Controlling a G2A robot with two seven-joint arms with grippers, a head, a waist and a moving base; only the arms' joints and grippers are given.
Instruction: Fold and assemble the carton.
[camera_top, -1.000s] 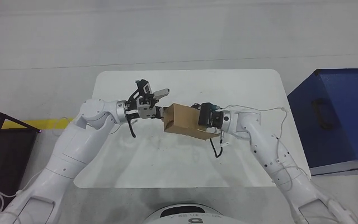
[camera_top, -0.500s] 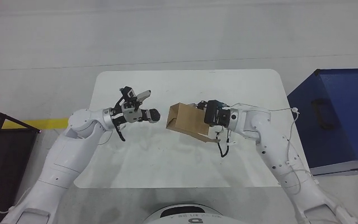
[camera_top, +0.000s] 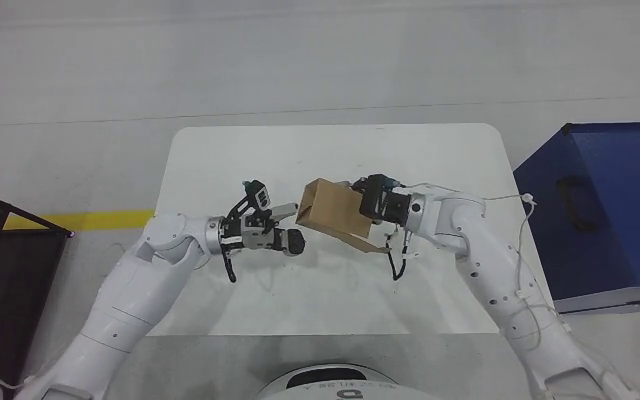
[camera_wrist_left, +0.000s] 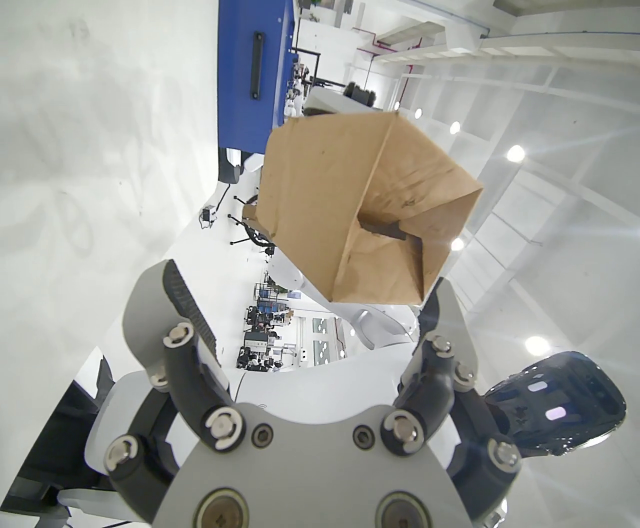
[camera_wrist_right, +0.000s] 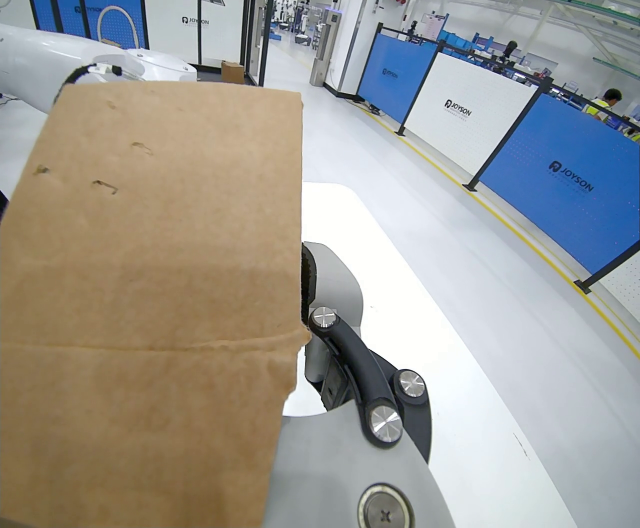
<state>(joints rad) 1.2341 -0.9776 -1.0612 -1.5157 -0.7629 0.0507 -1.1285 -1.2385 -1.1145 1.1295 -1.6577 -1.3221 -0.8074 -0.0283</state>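
Top view: brown carton, tilted, held over the middle of the white table. Right claw clamped on one end; left claw just beside the other end.
Left wrist view: left claw's fingers spread apart, gripping nothing. The carton's open end faces them.
Right wrist view: one finger pressed against the carton's side edge – the other is hidden behind cardboard.
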